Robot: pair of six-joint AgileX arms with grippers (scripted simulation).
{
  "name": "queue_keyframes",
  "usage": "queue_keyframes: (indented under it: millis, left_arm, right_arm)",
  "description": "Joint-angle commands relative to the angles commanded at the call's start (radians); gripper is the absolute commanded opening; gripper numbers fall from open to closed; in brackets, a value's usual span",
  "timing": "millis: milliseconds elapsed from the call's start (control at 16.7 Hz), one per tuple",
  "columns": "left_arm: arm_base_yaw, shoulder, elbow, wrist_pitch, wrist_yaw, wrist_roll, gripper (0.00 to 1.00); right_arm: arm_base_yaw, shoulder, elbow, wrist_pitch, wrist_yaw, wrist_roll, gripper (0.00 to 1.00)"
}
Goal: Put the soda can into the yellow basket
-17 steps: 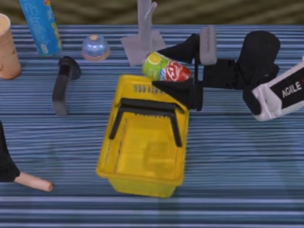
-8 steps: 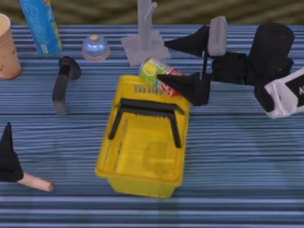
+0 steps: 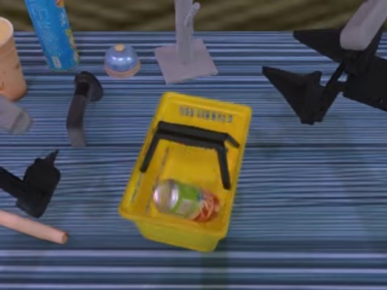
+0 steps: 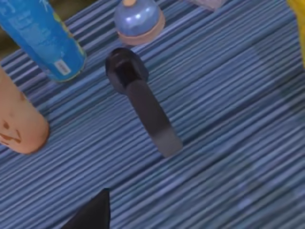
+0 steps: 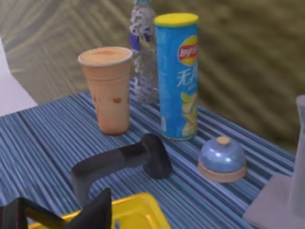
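The soda can lies on its side on the floor of the yellow basket, near the basket's front wall, with its silver top towards the left. The basket's black handles are folded across its far half. My right gripper hangs open and empty at the table's far right, well clear of the basket; its wrist view shows one fingertip over a yellow basket corner. My left gripper is at the table's left edge, open with nothing in it; one finger shows over bare table.
Along the back stand a tan cup, a blue canister, a blue bell and a grey stand. A black handled tool lies left of the basket. A wooden rod lies front left.
The right gripper opened and let go of the can, which dropped into the basket. That gripper then pulled back to the far right. The left gripper moved inward from the left edge.
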State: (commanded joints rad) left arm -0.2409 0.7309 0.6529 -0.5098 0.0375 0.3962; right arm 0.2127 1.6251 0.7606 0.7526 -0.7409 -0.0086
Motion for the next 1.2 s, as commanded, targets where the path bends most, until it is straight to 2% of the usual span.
queue_keyframes:
  millis: [480,720,840,960,1080,1200]
  left_arm:
    - [-0.237,0.721,0.701,-0.468,0.001,0.359,1.00]
    - [-0.337,1.061,1.006,-0.671,-0.012,0.507,1.00]
    - [-0.375,1.201,1.126,-0.753,-0.020,0.564,1.00]
    - [-0.403,1.306,1.215,-0.814,-0.027,0.605,1.00]
    - [-0.422,1.379,1.276,-0.857,-0.032,0.632,1.00]
    - [-0.431,1.411,1.303,-0.875,-0.035,0.644,1.00]
  right_arm:
    - [-0.115,-0.842,-0.443,-0.411,0.402,-0.001,1.00]
    - [-0.161,-1.246,-0.615,-0.588,0.575,0.004,1.00]
    - [-0.178,-1.404,-0.677,-0.656,0.643,0.006,1.00]
    - [-0.191,-1.519,-0.721,-0.706,0.693,0.007,1.00]
    - [-0.199,-1.593,-0.749,-0.738,0.726,0.008,1.00]
    - [-0.203,-1.625,-0.761,-0.753,0.741,0.009,1.00]
